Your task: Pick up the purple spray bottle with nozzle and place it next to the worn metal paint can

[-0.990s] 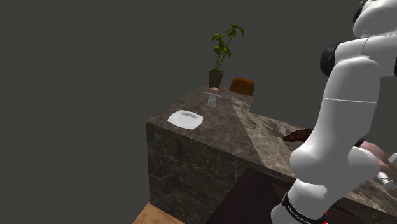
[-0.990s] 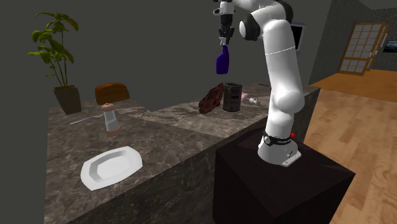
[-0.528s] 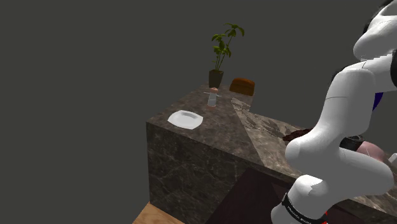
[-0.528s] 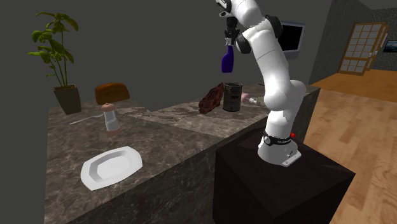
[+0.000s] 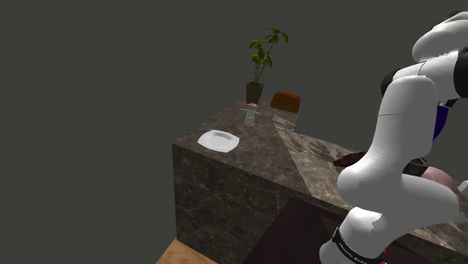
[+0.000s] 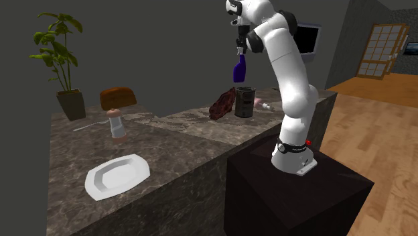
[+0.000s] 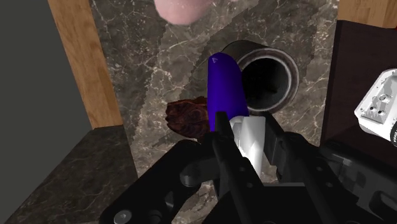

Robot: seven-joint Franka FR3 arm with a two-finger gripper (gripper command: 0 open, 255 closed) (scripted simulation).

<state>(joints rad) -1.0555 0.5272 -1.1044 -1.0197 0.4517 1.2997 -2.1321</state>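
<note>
Bottle [image 5: 442, 121] half behind white arm [image 5: 401, 127]

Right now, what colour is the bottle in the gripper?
The bottle is deep purple with a white top, clearest in the wrist view.

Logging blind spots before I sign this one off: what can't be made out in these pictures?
Wrist view: the inside of the paint can is too dark to read. A pink object is cut off by the picture's edge. The pincer partly covers the nozzle of the purple spray bottle.
Shoulder view: the white arm hides nearly all of the bottle and can.
Second exterior view: the small items behind the can are too small to identify.
</note>
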